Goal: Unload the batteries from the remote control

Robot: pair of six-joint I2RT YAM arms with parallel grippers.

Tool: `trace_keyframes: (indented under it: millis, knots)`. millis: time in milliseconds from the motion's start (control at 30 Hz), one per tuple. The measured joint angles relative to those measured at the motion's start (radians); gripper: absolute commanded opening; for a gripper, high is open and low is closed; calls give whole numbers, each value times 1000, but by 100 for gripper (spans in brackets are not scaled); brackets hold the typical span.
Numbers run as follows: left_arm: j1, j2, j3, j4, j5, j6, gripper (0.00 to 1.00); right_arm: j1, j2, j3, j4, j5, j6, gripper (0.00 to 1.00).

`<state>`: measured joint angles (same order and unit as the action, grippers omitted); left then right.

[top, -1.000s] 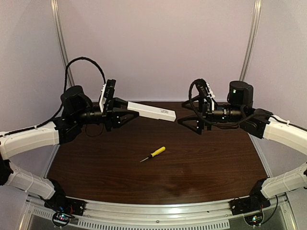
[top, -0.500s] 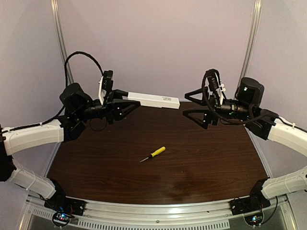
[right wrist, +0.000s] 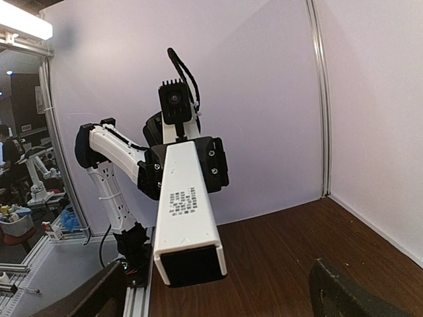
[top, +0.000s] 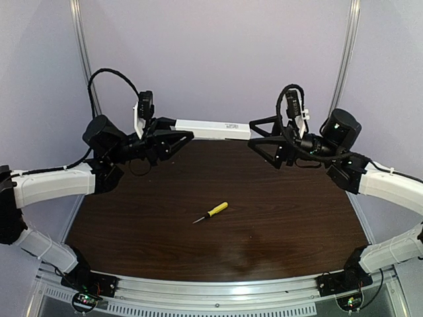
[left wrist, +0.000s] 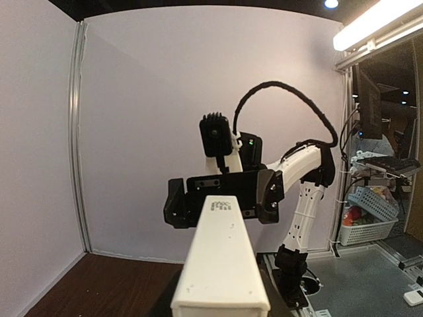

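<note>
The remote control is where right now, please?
Top view: the left gripper holds the remote control above the table at the back, its free end facing the open right gripper.

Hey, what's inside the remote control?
Nothing inside shows. The remote control, held by the left claw, presents only white casing and a dark end; any batteries are hidden.

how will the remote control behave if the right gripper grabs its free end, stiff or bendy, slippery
Probably stiff: the remote control juts level from the left gripper, held at one end, with no visible sag. Its smooth white faces may be a bit slippery. Its boxy cross-section suggests it would not roll if set down.
</note>
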<state>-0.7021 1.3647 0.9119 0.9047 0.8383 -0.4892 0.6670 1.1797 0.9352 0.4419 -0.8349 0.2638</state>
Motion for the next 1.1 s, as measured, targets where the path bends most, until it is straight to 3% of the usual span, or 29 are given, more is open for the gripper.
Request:
trace_keyframes:
  millis: [333,1100]
  knots:
    - [0,59,23,96,9,-59,0,14,70,-4,151,-26,98,84]
    - [0,96,27,150,8,-97,0,62,137,48,201,-41,102,72]
